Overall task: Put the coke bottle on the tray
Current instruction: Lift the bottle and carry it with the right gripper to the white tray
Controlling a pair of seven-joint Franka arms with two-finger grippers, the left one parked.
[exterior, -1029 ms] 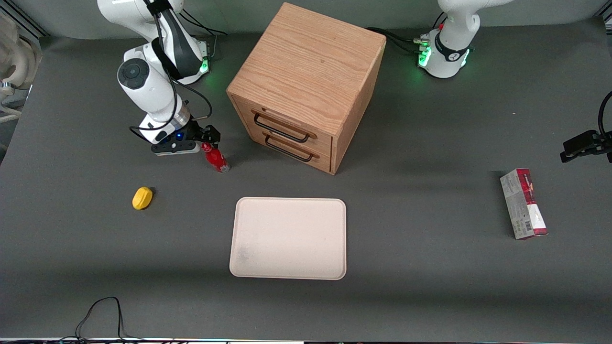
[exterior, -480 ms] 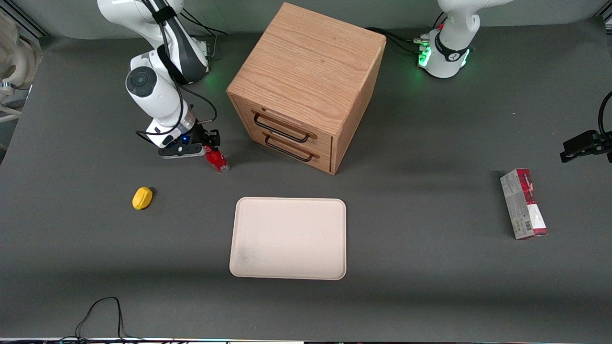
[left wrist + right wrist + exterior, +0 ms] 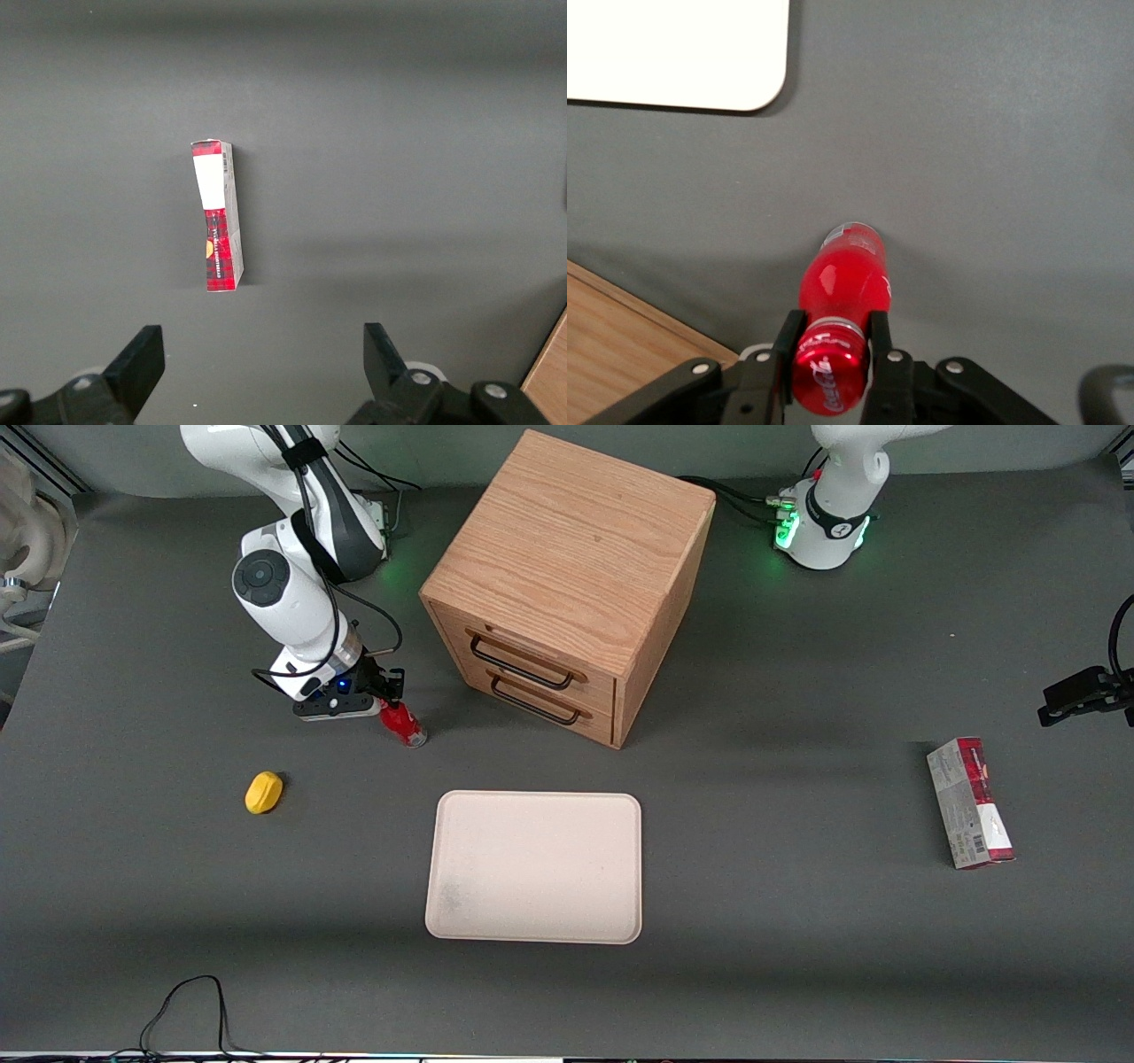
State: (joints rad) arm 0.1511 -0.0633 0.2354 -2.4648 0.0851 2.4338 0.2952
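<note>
Red coke bottle (image 3: 404, 724) stands on grey table (image 3: 797, 921), farther from front camera than cream tray (image 3: 534, 866), beside wooden drawer cabinet (image 3: 567, 584). Gripper (image 3: 390, 693) at bottle's cap; fingers (image 3: 879, 335) clamped on it. Yellow object (image 3: 263, 792) lies near; carton (image 3: 969, 802) toward parked arm's end.

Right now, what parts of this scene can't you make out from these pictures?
- Small red coke bottle: in the front view, the gripper hides its cap.
- Wooden drawer cabinet: drawers shut, contents hidden.
- Red-and-grey carton: print too small to read.
- Cream rectangular tray: cut off by the right wrist view's edge.
</note>
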